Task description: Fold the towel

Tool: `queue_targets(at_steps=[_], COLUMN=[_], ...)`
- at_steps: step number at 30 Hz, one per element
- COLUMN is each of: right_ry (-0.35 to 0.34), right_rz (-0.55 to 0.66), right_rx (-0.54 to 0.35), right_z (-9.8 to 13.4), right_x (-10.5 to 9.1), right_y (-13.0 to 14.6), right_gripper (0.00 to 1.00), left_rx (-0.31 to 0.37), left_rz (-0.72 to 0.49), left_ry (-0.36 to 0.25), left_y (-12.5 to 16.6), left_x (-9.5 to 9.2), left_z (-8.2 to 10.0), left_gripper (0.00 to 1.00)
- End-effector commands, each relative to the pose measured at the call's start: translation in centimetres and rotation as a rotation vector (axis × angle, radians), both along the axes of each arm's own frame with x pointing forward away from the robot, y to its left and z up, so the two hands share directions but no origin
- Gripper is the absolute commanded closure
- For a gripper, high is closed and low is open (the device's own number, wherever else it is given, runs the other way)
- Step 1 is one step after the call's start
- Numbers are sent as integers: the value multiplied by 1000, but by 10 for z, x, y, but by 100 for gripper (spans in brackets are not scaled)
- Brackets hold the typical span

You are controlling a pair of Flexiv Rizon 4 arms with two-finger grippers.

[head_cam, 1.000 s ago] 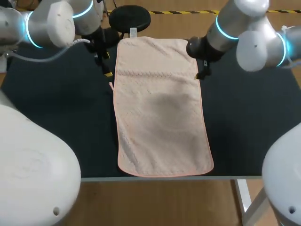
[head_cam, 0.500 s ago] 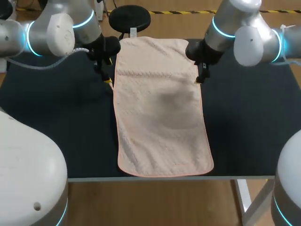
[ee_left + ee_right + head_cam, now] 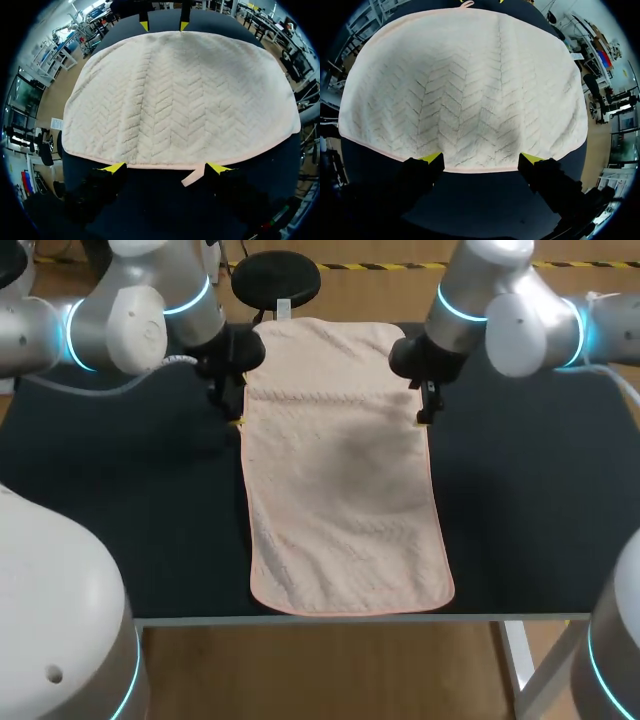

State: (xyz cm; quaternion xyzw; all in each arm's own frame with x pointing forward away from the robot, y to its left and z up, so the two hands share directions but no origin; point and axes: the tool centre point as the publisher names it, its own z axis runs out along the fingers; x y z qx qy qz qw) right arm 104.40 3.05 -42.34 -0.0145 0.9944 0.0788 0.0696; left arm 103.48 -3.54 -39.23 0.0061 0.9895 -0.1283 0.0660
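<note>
The towel (image 3: 340,470) lies spread flat at full length down the middle of the dark worktop (image 3: 530,490), and no fold has been made in it yet. The left tool (image 3: 166,169) sits at one long edge and the right tool (image 3: 481,161) at the opposite edge. Each has its fingers wide apart with the tips just at the hem, gripping nothing. As I judge it, the whole fold remains to be done.

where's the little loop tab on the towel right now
In the left wrist view the loop sticks out of the towel's near edge onto the dark table, between the left gripper's open fingers.
</note>
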Motion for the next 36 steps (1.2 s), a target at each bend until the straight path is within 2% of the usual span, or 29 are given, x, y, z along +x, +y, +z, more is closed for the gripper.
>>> queue_targets(at_steps=[1,14,27,36], right_ry=[23,54,65,72], right_rz=[14,44,51,58], right_rx=[-11,-32,-52,-64], right_z=[-6,-14,-27,-41], right_x=[9,11,12,14], right_y=[1,-4,-5,-4], right_gripper=[0,0,0,0], left_rx=[-15,-27,-48,-50], left_rz=[-16,-92,-84,-66], left_ry=[-7,25,44,56], left_y=[0,-12,-17,-19], left_x=[-1,4,7,3], left_z=[1,-15,-25,-33], left_gripper=[0,0,0,0])
